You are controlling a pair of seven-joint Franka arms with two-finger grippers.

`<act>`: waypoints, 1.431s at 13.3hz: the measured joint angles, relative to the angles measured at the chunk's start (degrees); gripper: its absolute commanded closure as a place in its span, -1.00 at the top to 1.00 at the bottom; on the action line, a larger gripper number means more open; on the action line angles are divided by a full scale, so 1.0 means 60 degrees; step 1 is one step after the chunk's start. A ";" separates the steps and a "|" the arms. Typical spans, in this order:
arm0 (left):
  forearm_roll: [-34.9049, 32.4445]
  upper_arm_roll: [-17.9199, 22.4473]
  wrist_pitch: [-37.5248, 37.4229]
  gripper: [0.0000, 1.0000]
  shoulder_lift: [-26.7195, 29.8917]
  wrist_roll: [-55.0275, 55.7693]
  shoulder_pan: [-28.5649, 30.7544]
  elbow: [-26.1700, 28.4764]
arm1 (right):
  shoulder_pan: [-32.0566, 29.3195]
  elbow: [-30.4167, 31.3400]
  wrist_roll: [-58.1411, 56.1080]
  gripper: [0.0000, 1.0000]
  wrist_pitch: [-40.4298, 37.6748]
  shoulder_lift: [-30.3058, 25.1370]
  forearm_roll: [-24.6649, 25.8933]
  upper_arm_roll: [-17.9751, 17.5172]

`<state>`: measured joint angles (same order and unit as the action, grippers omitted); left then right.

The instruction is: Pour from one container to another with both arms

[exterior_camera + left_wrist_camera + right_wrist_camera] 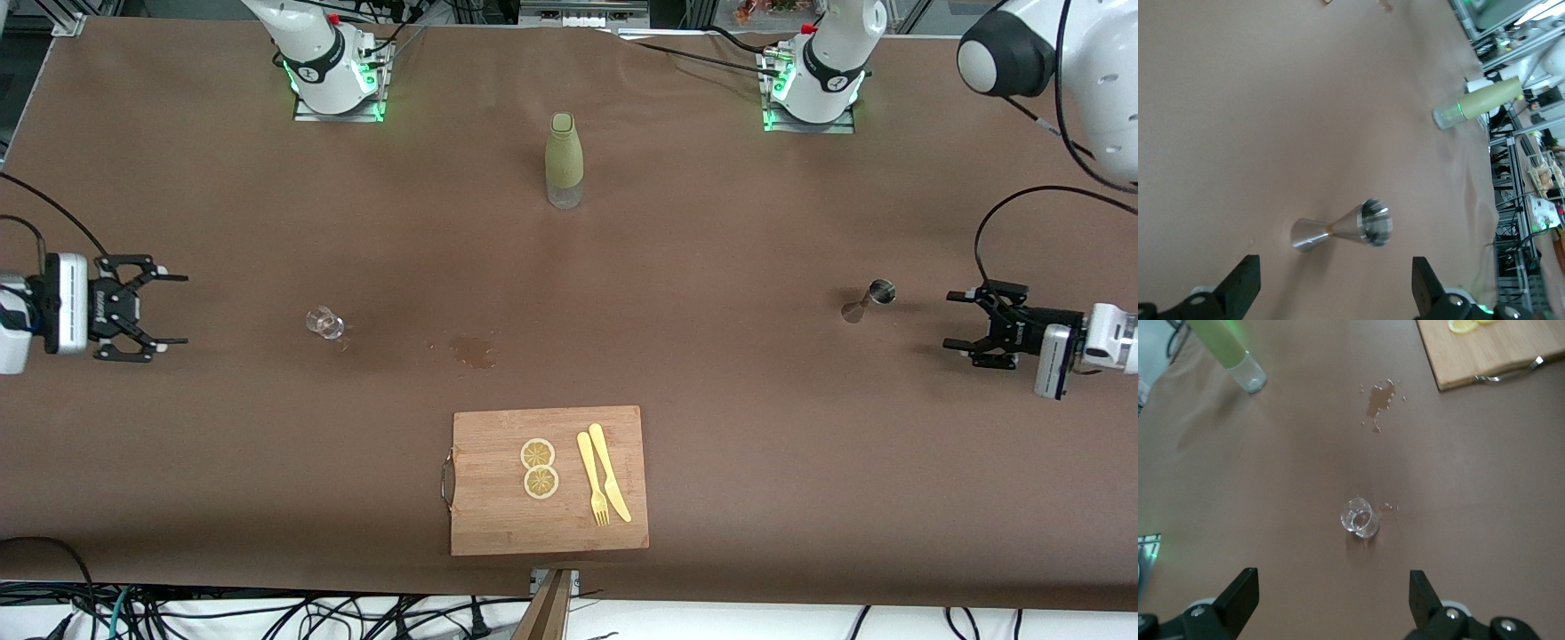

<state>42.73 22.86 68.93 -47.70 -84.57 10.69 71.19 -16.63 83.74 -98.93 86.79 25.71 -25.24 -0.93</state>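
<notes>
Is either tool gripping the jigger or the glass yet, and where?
Nothing is held. The left tool is open beside the jigger; the right tool is open beside the glass.

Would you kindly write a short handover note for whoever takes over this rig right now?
Left tool: open, empty, at the left arm's end of the table, facing the steel jigger.
Right tool: open, empty, at the right arm's end, facing the clear glass cup.
Jigger and cup both stand upright on the brown table cover, far apart.
Done: nothing grasped.
Left: grasp both, bring them together, pour jigger into cup.
</notes>
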 measured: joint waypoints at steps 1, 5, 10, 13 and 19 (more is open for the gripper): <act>-0.0276 -0.0001 -0.0029 1.00 0.0403 0.0855 -0.0157 -0.0012 | 0.0164 0.0123 0.0974 1.00 0.0042 -0.0508 0.0471 -0.0005; -0.1267 -0.0085 -0.0057 1.00 0.1905 0.4264 -0.0976 -0.0034 | 0.0976 0.0504 0.4758 1.00 0.0078 -0.2216 0.1978 -0.0022; -0.3712 -0.1580 0.0335 1.00 0.3630 0.8581 -0.1991 -0.0056 | 0.2089 0.1223 0.9163 1.00 0.0083 -0.3750 0.3244 -0.0006; -0.4723 -0.2604 0.0389 1.00 0.4524 1.0059 -0.2413 -0.0060 | 0.2886 0.1447 1.0865 1.00 0.0100 -0.4420 0.4155 0.0041; -0.5992 -0.2819 0.0683 1.00 0.5345 1.0135 -0.2600 -0.0056 | 0.3085 0.1722 1.2217 1.00 0.0483 -0.4661 0.4286 0.0243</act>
<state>6.78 5.95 73.03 -15.63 -23.76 -4.90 70.86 1.88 94.07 -25.63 89.69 -2.25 0.47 0.53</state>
